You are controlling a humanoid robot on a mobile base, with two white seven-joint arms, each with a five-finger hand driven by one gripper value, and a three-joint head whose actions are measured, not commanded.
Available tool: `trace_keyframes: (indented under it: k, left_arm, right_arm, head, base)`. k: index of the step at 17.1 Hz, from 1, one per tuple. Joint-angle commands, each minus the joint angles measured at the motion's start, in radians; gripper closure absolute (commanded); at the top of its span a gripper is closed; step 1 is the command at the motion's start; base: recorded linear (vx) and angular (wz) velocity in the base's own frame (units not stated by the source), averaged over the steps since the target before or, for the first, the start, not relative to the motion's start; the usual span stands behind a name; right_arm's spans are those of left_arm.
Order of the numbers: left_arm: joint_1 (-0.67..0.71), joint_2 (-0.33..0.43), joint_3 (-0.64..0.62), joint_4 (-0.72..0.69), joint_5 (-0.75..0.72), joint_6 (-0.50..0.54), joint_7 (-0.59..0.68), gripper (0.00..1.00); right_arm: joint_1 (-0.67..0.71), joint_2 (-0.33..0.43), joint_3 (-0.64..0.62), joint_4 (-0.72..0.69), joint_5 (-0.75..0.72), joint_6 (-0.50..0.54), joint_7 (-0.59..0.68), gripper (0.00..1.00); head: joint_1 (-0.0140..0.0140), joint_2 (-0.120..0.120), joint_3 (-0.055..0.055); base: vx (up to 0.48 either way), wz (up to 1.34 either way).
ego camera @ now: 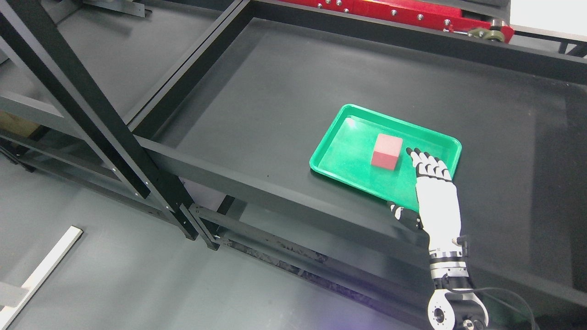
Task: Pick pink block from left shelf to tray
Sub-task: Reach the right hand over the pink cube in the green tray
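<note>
A pink block (386, 151) stands inside the green tray (347, 115) on the dark shelf surface. My right hand (429, 172) comes in from the lower right and hovers over the tray's near right part, just right of the block. Its fingers are stretched out flat and hold nothing; the fingertips (409, 151) lie close to the block's right side, with a small gap. The thumb (398, 211) sticks out to the left below the tray's near rim. The left arm is not in view.
The tray lies on a wide black shelf deck (275, 82) with a raised front rail (238, 178). A black diagonal frame post (91, 110) crosses at left. Red machinery (412, 13) runs along the back. A white bar (41, 270) lies on the grey floor.
</note>
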Motion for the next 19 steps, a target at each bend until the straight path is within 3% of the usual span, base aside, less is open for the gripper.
trace_keyframes:
  k: [1, 5, 10, 19]
  left_arm:
    - [-0.023, 0.017, 0.0, -0.017, -0.002, -0.001, -0.001, 0.0]
    - [-0.023, 0.017, 0.0, -0.017, -0.002, -0.001, -0.001, 0.0]
    - [-0.023, 0.017, 0.0, -0.017, -0.002, -0.001, -0.001, 0.0]
    - [-0.023, 0.017, 0.0, -0.017, -0.002, -0.001, -0.001, 0.0]
  right_arm:
    - [0.0, -0.017, -0.003, 0.012, -0.005, 0.003, 0.038, 0.01]
    - [-0.004, -0.017, -0.003, 0.035, -0.003, 0.019, 0.047, 0.01]
    - [-0.001, -0.017, -0.007, 0.038, -0.003, 0.022, 0.211, 0.01]
    - [0.019, -0.017, -0.018, 0.046, -0.003, 0.049, 0.274, 0.01]
  head:
    - [0.0, 0.0, 0.0]
    - [0.0, 0.0, 0.0]
    - [0.0, 0.0, 0.0]
    - [0.0, 0.0, 0.0]
  base:
    - [0.213, 0.08]
    - [0.226, 0.07]
    - [0.195, 0.07]
    - [0.093, 0.02]
